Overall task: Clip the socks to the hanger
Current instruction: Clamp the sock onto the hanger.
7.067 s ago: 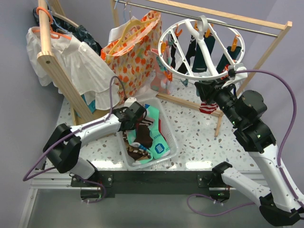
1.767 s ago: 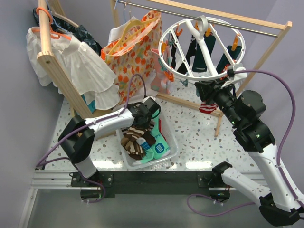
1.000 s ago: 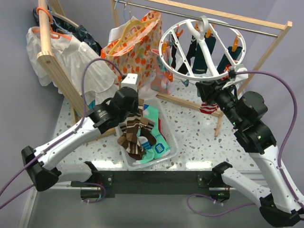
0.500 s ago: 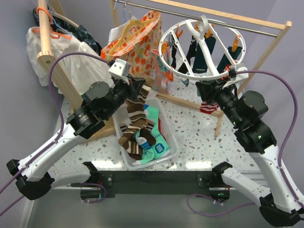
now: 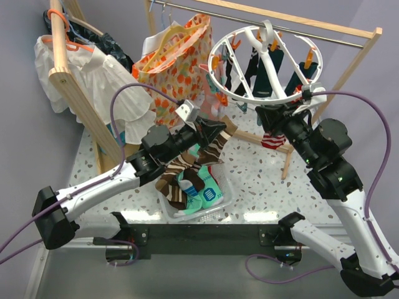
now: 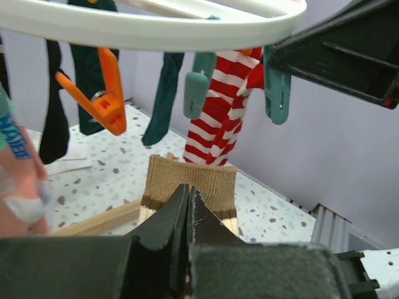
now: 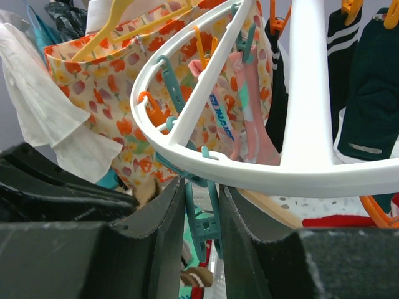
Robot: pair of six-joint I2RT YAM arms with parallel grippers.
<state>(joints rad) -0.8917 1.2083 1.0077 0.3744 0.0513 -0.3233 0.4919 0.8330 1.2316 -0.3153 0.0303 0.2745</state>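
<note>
The white ring hanger point(image 5: 262, 62) hangs from the metal rod, with dark socks clipped at its far side. My left gripper point(image 5: 219, 132) is shut on the cuff of a brown sock with cream stripes point(image 5: 187, 163), held up just below the ring's near-left rim; its toe trails into the basket. In the left wrist view the jaws point(image 6: 188, 187) pinch the tan cuff point(image 6: 190, 177) below an orange clip point(image 6: 103, 99) and teal clips point(image 6: 196, 93). My right gripper point(image 7: 201, 184) is shut on a teal clip point(image 7: 202, 218) under the ring point(image 7: 206, 162). A red-and-white sock point(image 5: 272, 140) hangs beside it.
A clear basket point(image 5: 225, 187) holds teal socks point(image 5: 209, 187) and another brown one. A floral bag point(image 5: 174, 62) and a white shirt point(image 5: 106, 87) hang at the back left. A wooden rail point(image 5: 280, 22) and slanted wooden posts point(image 5: 81, 106) frame the table.
My left arm has lifted the brown sock out of the basket and swung it right, up to the ring's near rim. The right arm has held still on the clip.
</note>
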